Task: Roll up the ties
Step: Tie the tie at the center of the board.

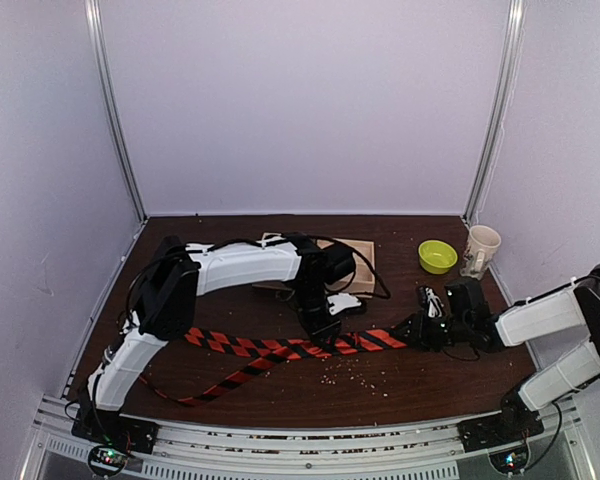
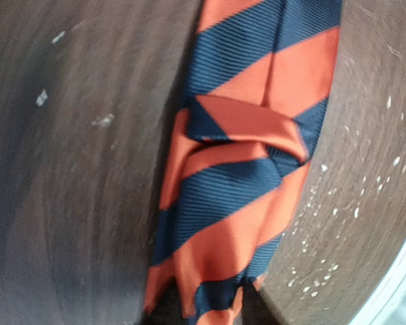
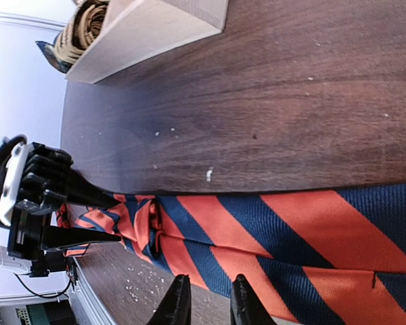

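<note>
The red-orange and dark striped tie (image 1: 270,350) lies stretched left to right across the table's middle, its narrow tail trailing to the front left. My left gripper (image 1: 325,328) is down on its middle and open over a bunched fold of it. In the left wrist view the tie (image 2: 243,169) runs up from between my fingertips (image 2: 210,315). My right gripper (image 1: 417,330) sits low at the tie's wide right end. In the right wrist view its fingers (image 3: 179,301) stand a narrow gap apart at the tie's (image 3: 291,230) near edge, nothing between them. The left gripper (image 3: 115,218) shows there too.
A wooden tray (image 1: 365,262) with small fabric rolls stands behind the left gripper; it also shows in the right wrist view (image 3: 149,30). A green bowl (image 1: 437,256) and a paper cup (image 1: 480,250) stand at the back right. Pale crumbs (image 1: 350,375) lie in front of the tie.
</note>
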Tool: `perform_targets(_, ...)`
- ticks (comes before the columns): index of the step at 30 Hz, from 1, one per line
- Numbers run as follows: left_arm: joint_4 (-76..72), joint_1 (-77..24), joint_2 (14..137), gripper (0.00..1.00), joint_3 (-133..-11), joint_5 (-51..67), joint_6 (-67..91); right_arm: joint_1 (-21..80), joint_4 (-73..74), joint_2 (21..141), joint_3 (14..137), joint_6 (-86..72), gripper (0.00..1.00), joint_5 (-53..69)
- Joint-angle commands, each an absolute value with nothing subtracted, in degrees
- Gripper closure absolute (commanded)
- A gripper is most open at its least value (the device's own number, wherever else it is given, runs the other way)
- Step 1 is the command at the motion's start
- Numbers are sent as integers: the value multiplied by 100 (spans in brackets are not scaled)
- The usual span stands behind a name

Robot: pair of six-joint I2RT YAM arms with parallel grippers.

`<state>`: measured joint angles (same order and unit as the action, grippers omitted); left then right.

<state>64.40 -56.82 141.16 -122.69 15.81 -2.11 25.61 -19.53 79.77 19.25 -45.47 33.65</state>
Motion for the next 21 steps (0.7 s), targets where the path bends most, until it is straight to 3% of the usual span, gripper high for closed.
perform_targets(1,5770,-5525,13402,59,-11519,1909,-125,2645,-1966,7735,2013,-4561,78,3374)
perform_targets(9,2651,-5171,11641,50,-8537,2595,625,2747,-2023,7574,2048,-4608,78,3392)
perform_targets(21,410,-4713,10668,49,-6265,3014,1908,3404,-1868,7738,2690,-4490,78,3161)
